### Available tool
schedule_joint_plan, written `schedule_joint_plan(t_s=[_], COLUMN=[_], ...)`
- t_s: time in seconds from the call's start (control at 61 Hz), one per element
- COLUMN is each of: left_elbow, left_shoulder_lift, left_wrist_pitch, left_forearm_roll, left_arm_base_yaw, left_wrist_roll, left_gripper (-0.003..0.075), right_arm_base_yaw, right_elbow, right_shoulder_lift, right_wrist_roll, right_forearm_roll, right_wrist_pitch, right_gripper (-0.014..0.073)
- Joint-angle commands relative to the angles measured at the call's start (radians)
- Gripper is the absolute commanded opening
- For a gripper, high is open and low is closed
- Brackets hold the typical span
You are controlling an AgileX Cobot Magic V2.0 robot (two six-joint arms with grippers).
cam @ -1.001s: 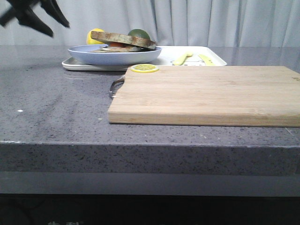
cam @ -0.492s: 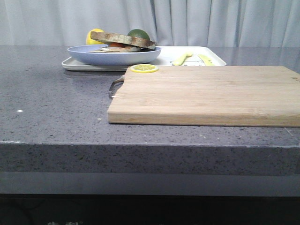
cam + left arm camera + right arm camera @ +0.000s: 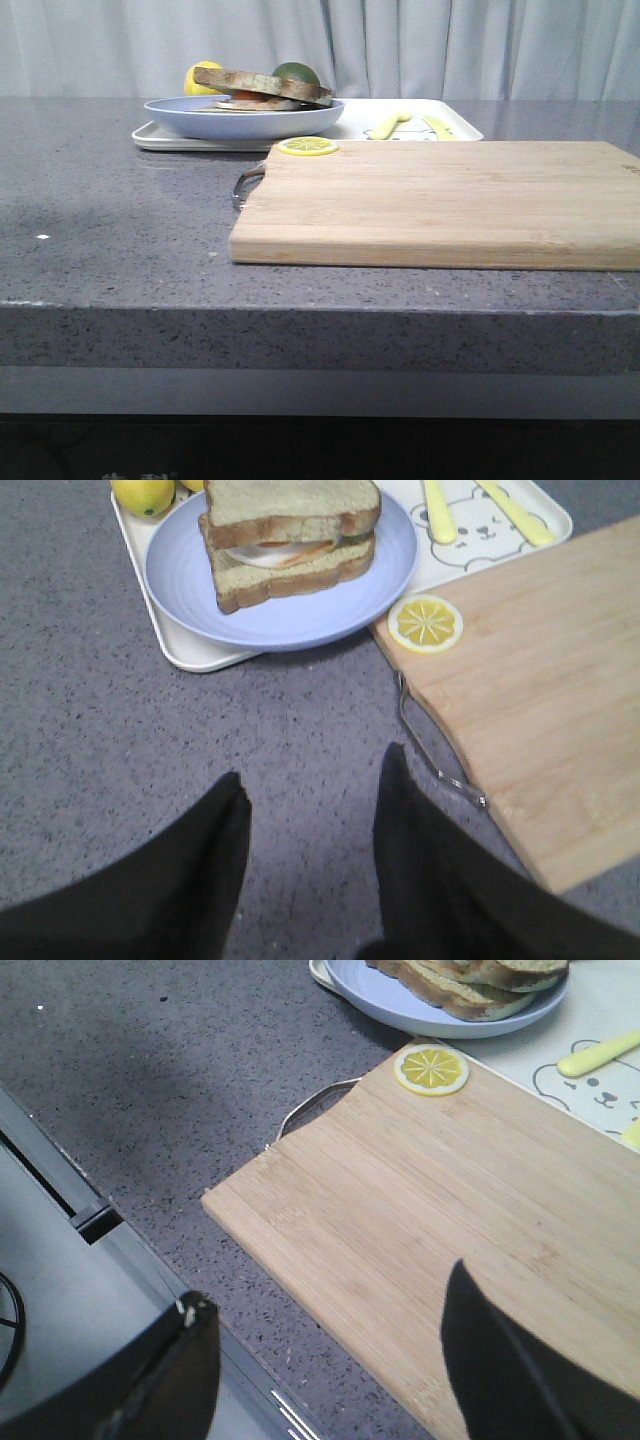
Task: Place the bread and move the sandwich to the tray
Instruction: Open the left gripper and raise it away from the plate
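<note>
The sandwich [image 3: 262, 88], two brown-crusted toast slices with a fried egg between them, lies on a round light-blue plate [image 3: 200, 115] that stands on the white tray [image 3: 450, 128] at the back. The bread is its top slice [image 3: 290, 502]. No separate plain slice shows. The left wrist view shows the sandwich [image 3: 290, 565] on the plate, with my left gripper [image 3: 312, 780] open and empty over bare counter short of the tray. My right gripper [image 3: 328, 1288] is open and empty above the front edge of the cutting board [image 3: 450, 1190]. Neither gripper shows in the front view.
A pale wooden cutting board [image 3: 450, 200] with a metal handle [image 3: 245, 185] fills the right of the grey counter. A lemon slice [image 3: 308, 146] lies on its far left corner. Yellow utensils [image 3: 388, 125] lie on the tray. A lemon [image 3: 200, 72] and a lime [image 3: 297, 71] are behind the plate.
Two seconds ago a dark gripper showed at the top left of the front view; it has left that view. Sandwich, plate and board have not moved.
</note>
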Motion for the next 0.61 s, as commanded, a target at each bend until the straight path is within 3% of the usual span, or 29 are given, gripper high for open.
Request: schedule_joint_plan(t_s=[0.0, 0.279, 0.476, 0.591], left_elbow=[0.071, 0.302, 0.373, 0.373], left_shoulder_lift=[-0.123, -0.455, -0.633, -0.667], left_wrist_pitch=[-0.105, -0.108, -0.109, -0.109], left_forearm_roll=[0.033, 0.004, 0.014, 0.019], left_arm_base_yaw=[-0.031, -0.04, -0.04, -0.04], left_wrist_roll=[0.001, 0.001, 0.001, 0.001], left_gripper=[0.0291, 0.0291, 0.0288, 0.0187], right_arm_base_yaw=[-0.003, -0.003, -0.003, -0.003], right_elbow=[-0.026, -0.026, -0.026, -0.026], right_shoulder_lift=[-0.002, -0.002, -0.002, -0.002], right_wrist_roll=[0.002, 0.002, 0.002, 0.002], right_forearm_roll=[0.007, 0.017, 0.023, 0.023], right_wrist_pitch=[-0.059, -0.059, -0.057, -0.055], right_gripper=[0.0494, 0.0494, 0.0491, 0.0372])
